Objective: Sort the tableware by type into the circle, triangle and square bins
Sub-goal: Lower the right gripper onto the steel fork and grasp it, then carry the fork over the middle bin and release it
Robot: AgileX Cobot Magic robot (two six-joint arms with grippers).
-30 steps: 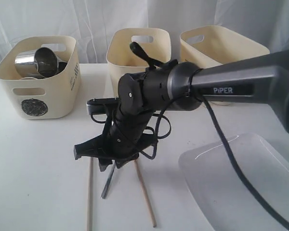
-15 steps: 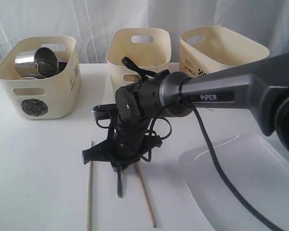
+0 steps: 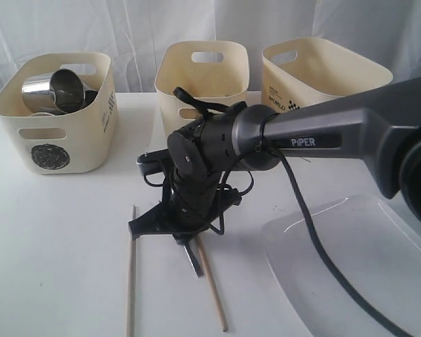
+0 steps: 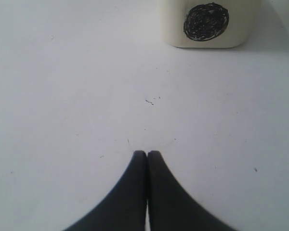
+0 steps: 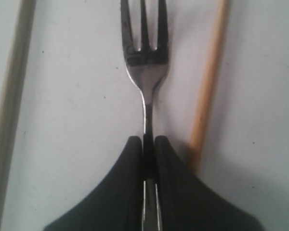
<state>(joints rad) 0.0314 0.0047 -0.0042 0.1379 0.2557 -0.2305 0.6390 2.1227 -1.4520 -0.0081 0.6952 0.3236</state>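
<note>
The white worktop (image 3: 56, 239) carried everything, with a large pale squarish plate (image 3: 351, 267) at its near right corner. Three cream bins stood along the far edge: the circle bin (image 3: 56, 112) toward the far left corner, a second bin (image 3: 203, 77) at the middle and a third bin (image 3: 323, 77) to its right, the third marked with a checker pattern and the word WORLD. Steel mugs (image 3: 59, 90) lay inside the circle bin. Two wooden chopsticks (image 3: 131, 281) lay apart toward the near edge, with the steel fork (image 5: 145, 57) between them, tines pointing away from that edge. The right claw (image 5: 145, 144) was clamped on the fork's handle just behind the head; whether the tines touched the worktop could not be told. The left claw (image 4: 147, 156) was closed on nothing, over bare worktop near the circle bin. The fork looked light, stiff and slick, so a pinch this close to the head probably let it pivot; a hold nearer mid-handle seemed steadier.
</note>
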